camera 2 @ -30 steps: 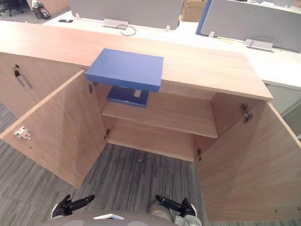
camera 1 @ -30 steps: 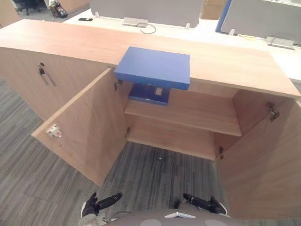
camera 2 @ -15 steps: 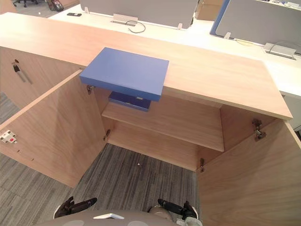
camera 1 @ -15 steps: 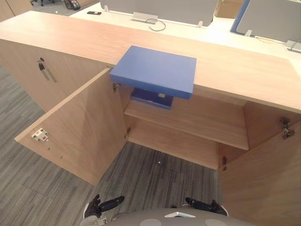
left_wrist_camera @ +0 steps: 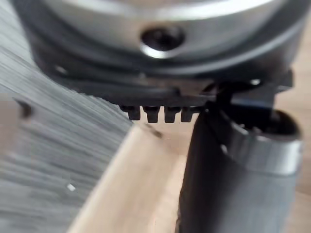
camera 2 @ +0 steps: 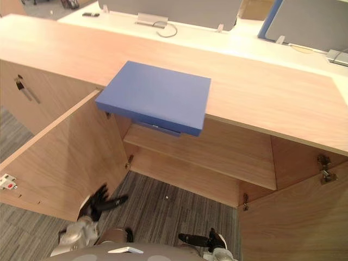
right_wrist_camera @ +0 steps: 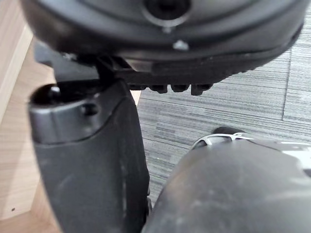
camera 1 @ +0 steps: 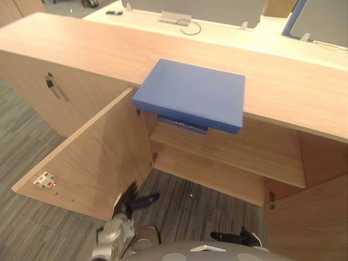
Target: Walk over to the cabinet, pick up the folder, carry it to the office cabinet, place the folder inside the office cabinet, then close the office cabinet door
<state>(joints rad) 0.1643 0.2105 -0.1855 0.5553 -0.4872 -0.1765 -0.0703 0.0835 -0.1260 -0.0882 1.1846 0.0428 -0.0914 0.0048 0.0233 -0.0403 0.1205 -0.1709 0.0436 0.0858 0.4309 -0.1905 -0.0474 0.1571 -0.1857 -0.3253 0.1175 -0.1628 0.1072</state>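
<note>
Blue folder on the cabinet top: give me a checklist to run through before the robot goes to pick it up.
1. Folder accessible: lies flat on the cabinet top, front edge overhanging the open compartment. Ok.
2. Left hand free: fingers straight, holding nothing. Ok.
3. Right hand free: fingers straight, holding nothing. Ok.
4. Hands at the folder: both well below it. Not ok.
5. Doors open: left door and right door swung out. Ok.
6. Shelf room: one blue item at its left end, bare wood beside it. Ok.
</note>
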